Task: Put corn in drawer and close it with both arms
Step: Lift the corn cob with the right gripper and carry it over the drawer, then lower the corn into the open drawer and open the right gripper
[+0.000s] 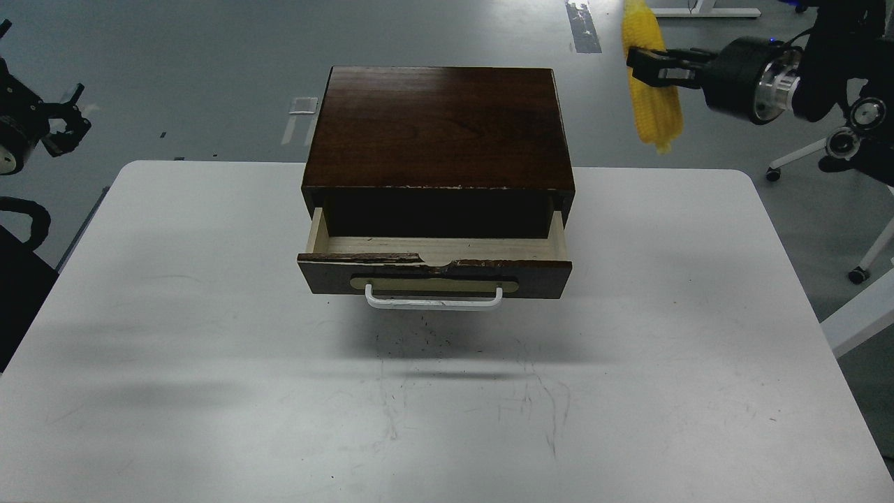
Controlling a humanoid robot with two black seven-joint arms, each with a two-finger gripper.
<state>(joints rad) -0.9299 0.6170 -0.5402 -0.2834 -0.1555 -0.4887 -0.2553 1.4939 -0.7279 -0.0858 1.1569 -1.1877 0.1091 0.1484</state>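
drawer (433,269) open, seemingly nothing inside | right tool (646,64) holds corn (653,105)

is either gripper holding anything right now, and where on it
The right gripper holds the corn in the air, clamped around its upper part. The left gripper holds nothing.
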